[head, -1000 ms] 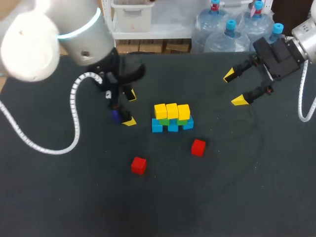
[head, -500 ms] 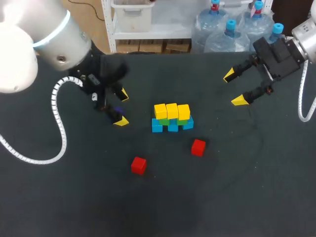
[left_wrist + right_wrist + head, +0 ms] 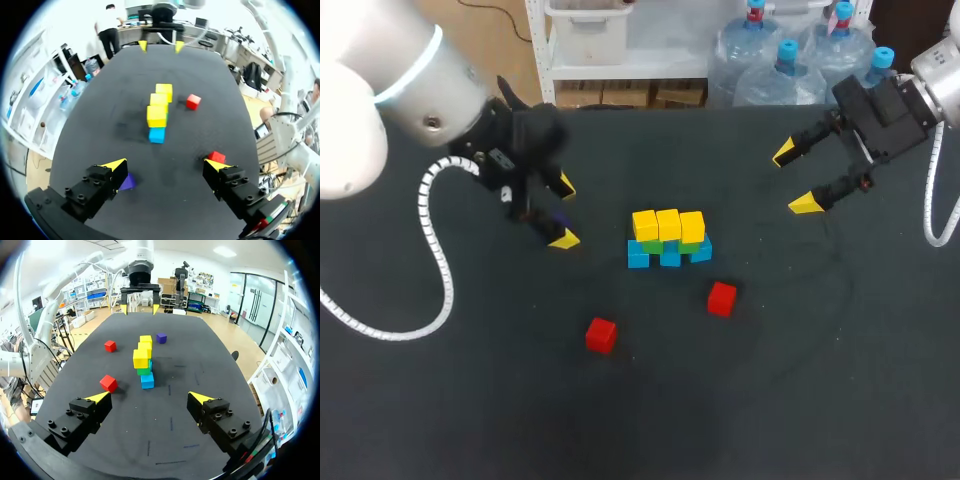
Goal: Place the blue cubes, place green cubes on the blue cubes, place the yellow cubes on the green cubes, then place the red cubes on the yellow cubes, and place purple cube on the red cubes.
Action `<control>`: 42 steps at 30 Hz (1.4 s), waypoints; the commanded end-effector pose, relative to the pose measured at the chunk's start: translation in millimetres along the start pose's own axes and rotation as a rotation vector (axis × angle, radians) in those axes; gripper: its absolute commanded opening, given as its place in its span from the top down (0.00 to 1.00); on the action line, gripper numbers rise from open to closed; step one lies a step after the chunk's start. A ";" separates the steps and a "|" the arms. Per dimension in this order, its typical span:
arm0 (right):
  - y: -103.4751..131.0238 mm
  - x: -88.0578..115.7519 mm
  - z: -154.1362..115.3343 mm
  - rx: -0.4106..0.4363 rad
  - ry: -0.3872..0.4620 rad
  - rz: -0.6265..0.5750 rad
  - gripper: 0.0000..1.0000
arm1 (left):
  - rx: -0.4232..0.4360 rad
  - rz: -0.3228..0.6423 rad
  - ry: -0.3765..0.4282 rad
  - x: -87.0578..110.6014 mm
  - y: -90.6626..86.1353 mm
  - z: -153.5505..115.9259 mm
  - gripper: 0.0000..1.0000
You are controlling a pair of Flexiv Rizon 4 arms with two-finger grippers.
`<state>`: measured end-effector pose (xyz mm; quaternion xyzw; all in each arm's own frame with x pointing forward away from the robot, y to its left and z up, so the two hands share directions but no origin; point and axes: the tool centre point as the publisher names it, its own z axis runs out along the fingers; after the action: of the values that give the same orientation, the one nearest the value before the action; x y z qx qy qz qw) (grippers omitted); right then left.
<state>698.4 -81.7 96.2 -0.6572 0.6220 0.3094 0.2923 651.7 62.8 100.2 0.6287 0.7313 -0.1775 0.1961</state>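
Observation:
Three yellow cubes (image 3: 668, 225) sit in a row on green cubes (image 3: 144, 371), which rest on blue cubes (image 3: 668, 256) at the table's middle. Two red cubes lie loose: one (image 3: 721, 298) right of the stack's front, one (image 3: 601, 334) further left. My left gripper (image 3: 564, 213) is open, well above the table, left of the stack. The purple cube (image 3: 127, 182) lies on the table below the inner side of one of its fingers, and a red cube (image 3: 216, 156) shows just past the other finger. My right gripper (image 3: 795, 179) hangs open and empty at the back right.
The table is a dark mat (image 3: 820, 380) with wide bare room at the front and right. My left arm's white hose (image 3: 430, 250) loops over the mat's left side. In the right wrist view the purple cube (image 3: 161, 338) lies beyond the stack.
My left arm has drawn back to the left and slightly away from the stack, gripper still open over the purple cube. The cubes and the right arm have stayed put.

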 end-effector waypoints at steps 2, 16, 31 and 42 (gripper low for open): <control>0.1 0.0 0.4 0.001 -0.001 -0.001 0.00 | -0.071 0.003 -0.012 5.4 -9.1 -26.4 0.00; 10.0 -2.9 2.4 -0.004 0.013 0.009 0.00 | -0.093 0.024 -0.008 3.8 -6.3 -37.2 0.00; 116.7 -37.5 39.0 0.044 0.339 0.133 0.00 | -0.093 0.024 -0.008 3.8 -6.3 -37.2 0.00; 123.4 -12.5 48.2 0.006 0.389 0.255 0.00 | -0.093 0.024 -0.008 3.8 -6.3 -37.2 0.00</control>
<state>571.8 -43.4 80.9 -0.6224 0.7456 0.2108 0.1110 642.1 82.9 131.1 0.6259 0.7320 -0.1418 0.2286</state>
